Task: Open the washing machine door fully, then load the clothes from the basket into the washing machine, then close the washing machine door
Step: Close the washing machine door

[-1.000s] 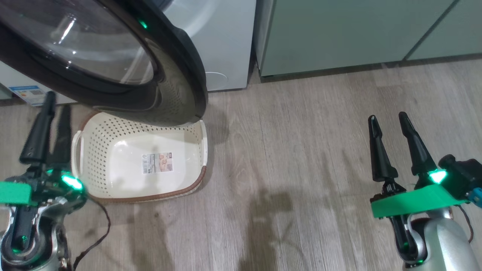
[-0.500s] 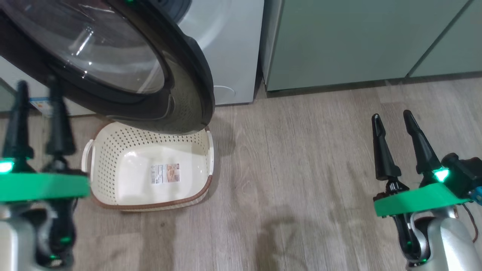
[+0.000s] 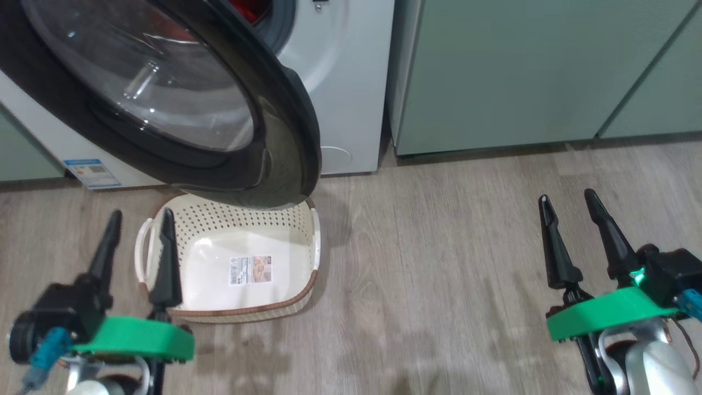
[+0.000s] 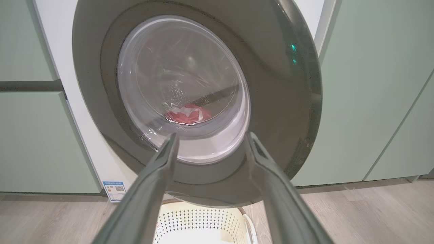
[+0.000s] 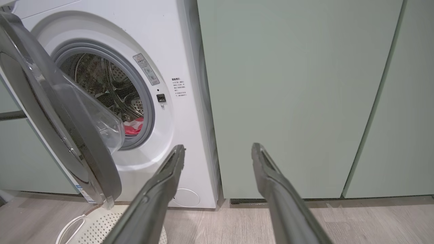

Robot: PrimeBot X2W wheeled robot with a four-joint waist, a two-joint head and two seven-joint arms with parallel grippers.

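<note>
Hanging half-open just ahead of the left gripper, whose fingers gape empty, the washing machine door looks rigid, heavy and slick, best pushed on its black ring near the free edge. The right gripper gapes empty too.

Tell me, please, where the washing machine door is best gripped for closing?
Probably the free edge of the washing machine door, opposite the hinge, approached from the robot's right: the black rim there is narrow, with open space behind it.
</note>
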